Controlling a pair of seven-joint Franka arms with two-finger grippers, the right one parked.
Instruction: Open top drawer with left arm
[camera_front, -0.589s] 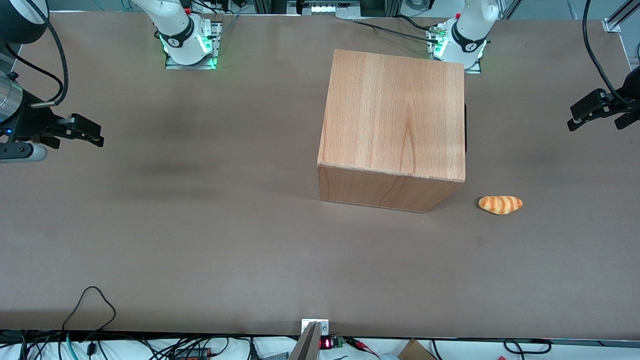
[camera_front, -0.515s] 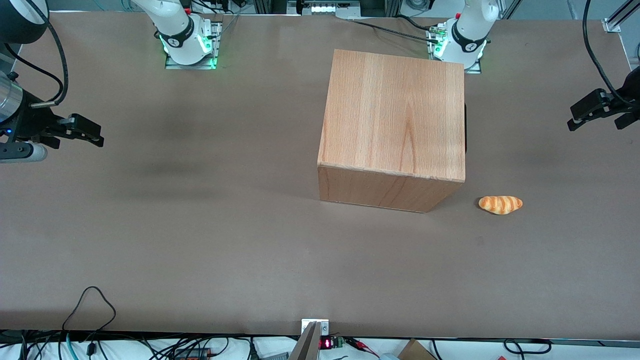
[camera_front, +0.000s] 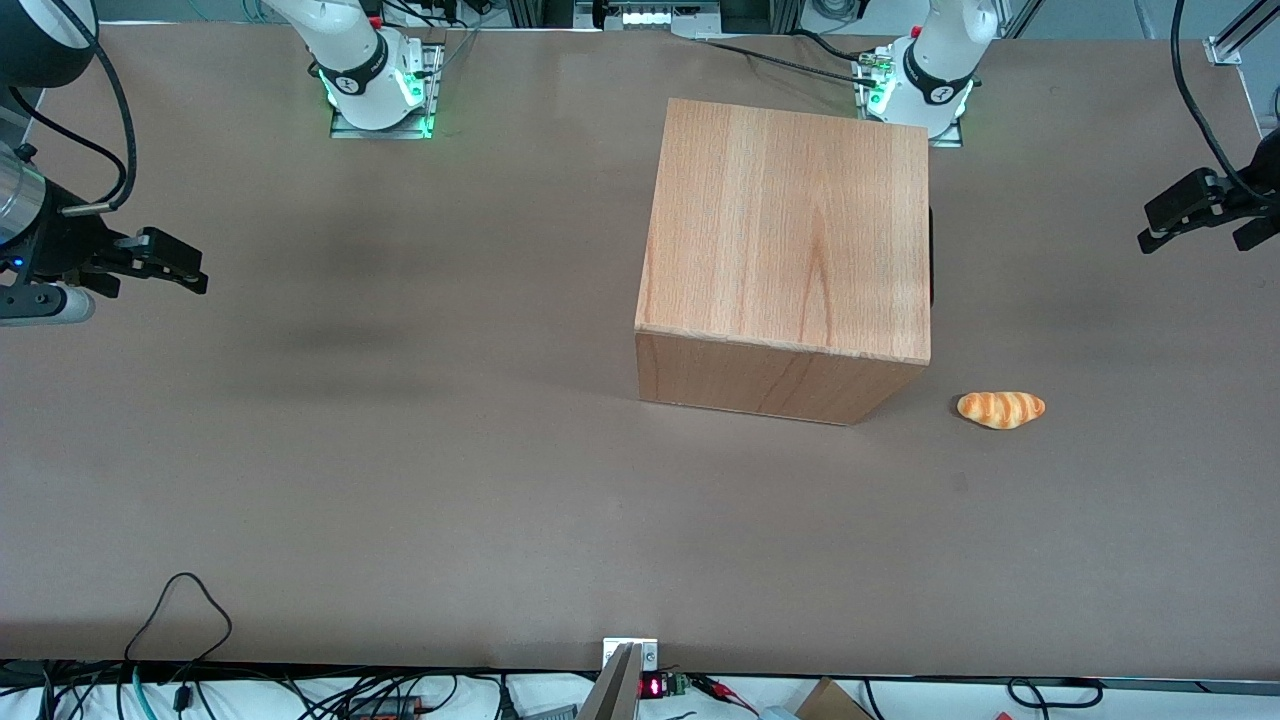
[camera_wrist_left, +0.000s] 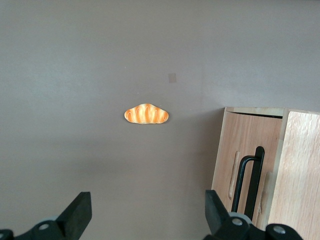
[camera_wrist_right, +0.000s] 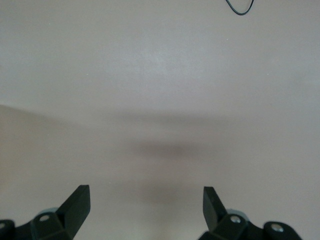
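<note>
The cabinet (camera_front: 785, 255) stands on the table (camera_front: 400, 450), nearer the working arm's end than the parked arm's, with its drawer fronts turned toward the working arm's end; the top drawer (camera_wrist_left: 240, 165) sits in the cabinet, its handle (camera_wrist_left: 251, 177) on the front panel; the bread roll (camera_front: 1000, 409) lies on the table near the cabinet's front corner, nearer to the front camera than the cabinet, apart from it; the left arm's gripper (camera_front: 1195, 222) hangs above the table toward the working arm's end, well apart from the cabinet and farther from the front camera than the roll, fingers (camera_wrist_left: 77, 215) spread wide.
</note>
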